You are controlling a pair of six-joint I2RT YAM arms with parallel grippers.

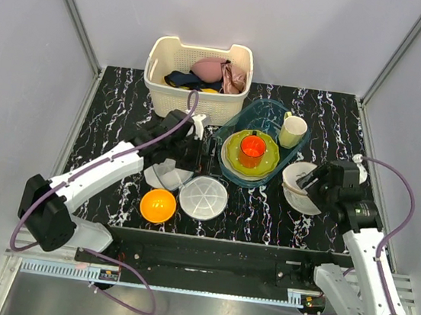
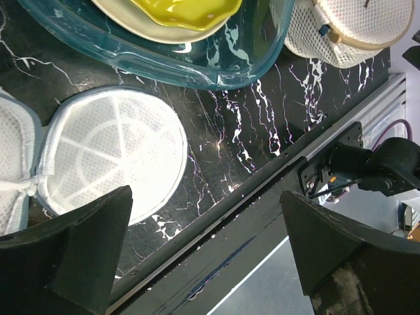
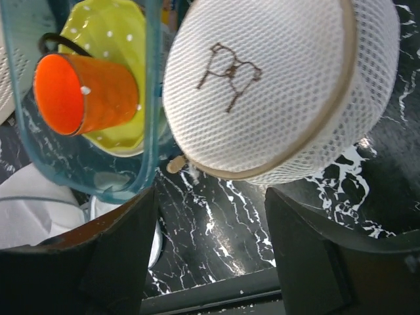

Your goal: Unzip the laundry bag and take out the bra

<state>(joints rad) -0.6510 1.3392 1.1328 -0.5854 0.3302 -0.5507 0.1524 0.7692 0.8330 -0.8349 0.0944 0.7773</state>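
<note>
The laundry bag (image 1: 296, 189) is a closed cream mesh clamshell at the right of the table, next to the teal tray. In the right wrist view the laundry bag (image 3: 275, 85) shows its dark logo, tan zip band and a tan zip tab (image 3: 175, 164). My right gripper (image 1: 311, 183) is open and empty just above the bag; in its own view the right gripper (image 3: 210, 256) is short of the zip. My left gripper (image 1: 184, 153) is open and empty by the white mesh bags; in its own view the left gripper (image 2: 203, 256) faces the table's front edge. A dark navy bra (image 1: 181, 79) lies in the basket.
A cream basket (image 1: 158, 82) at the back also holds a pink bra (image 1: 210, 69). The teal tray (image 1: 288, 152) carries yellow-green plates and an orange cup (image 1: 251, 149); a cream mug (image 1: 293, 129) stands in it. Two white round mesh bags and an orange bowl (image 1: 158, 205) lie at front.
</note>
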